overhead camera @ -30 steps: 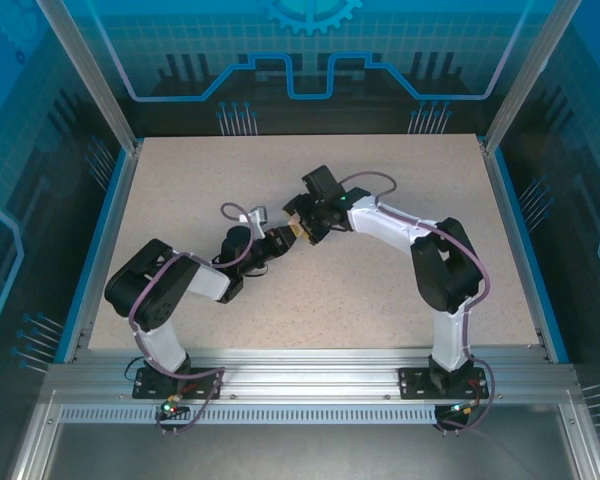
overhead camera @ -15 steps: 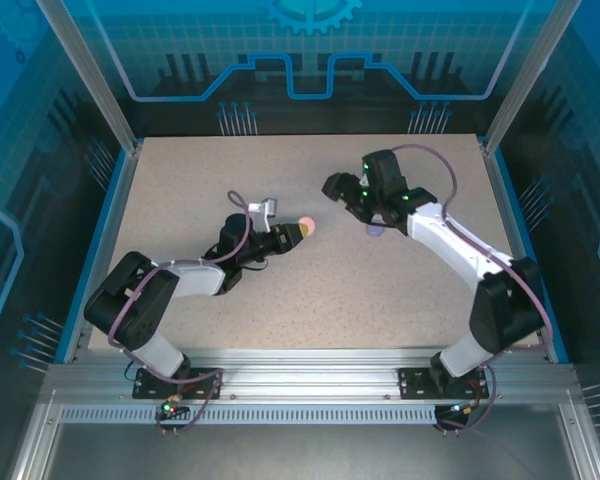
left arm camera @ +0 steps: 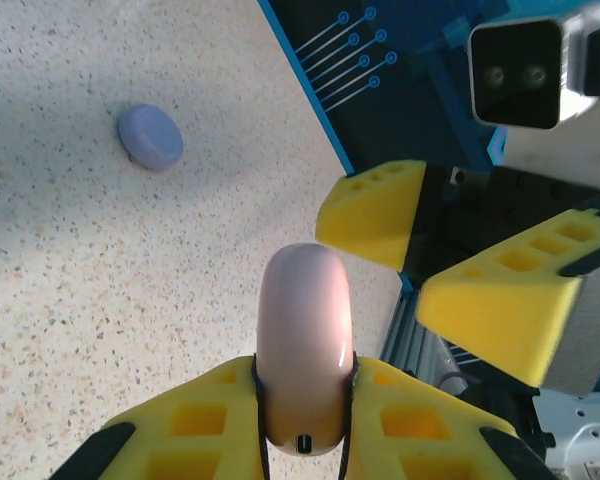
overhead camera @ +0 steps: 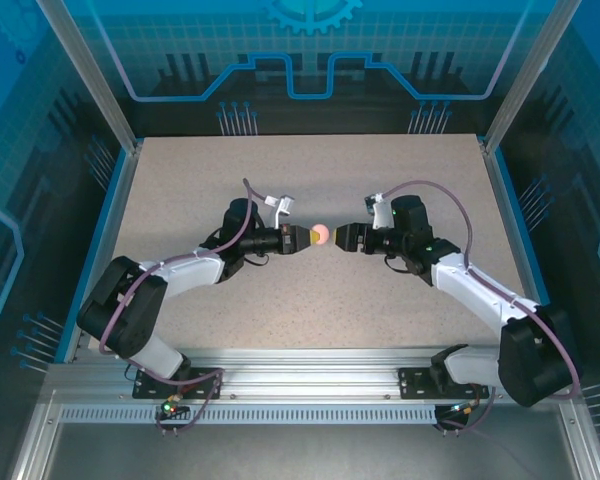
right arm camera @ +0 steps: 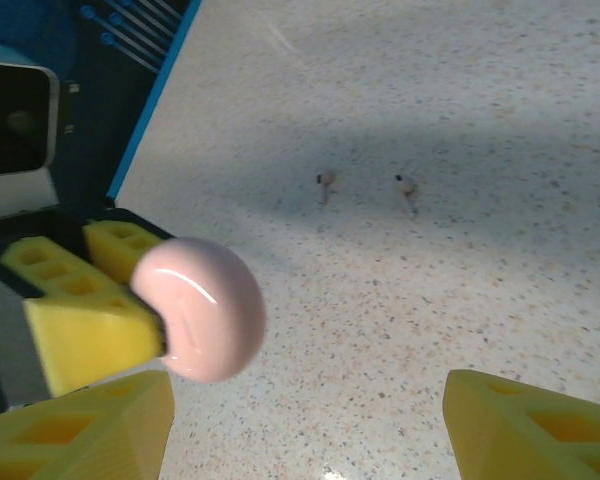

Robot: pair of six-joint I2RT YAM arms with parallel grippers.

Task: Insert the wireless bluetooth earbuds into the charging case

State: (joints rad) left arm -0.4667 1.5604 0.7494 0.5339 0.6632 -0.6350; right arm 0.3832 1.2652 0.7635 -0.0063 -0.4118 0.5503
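Glossy, rounded pink case (overhead camera: 320, 236) clamped in the left gripper (overhead camera: 298, 237), over mid-desk. The right gripper (overhead camera: 342, 238) faces it, yellow foam fingers (right arm camera: 80, 430) apart. Two tiny earbuds (right arm camera: 325, 182) lie on the speckled beige desk (overhead camera: 280, 170), a matte purple case (left arm camera: 150, 137) too. Blue panels (overhead camera: 310, 40) and an aluminium frame (overhead camera: 280, 380) surround it.

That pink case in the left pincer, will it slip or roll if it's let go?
Probably slippery: the pink case looks glossy and rounded, and the left pincer grips only its end. On edge it would likely roll; laid flat it should stay put, like the purple case.
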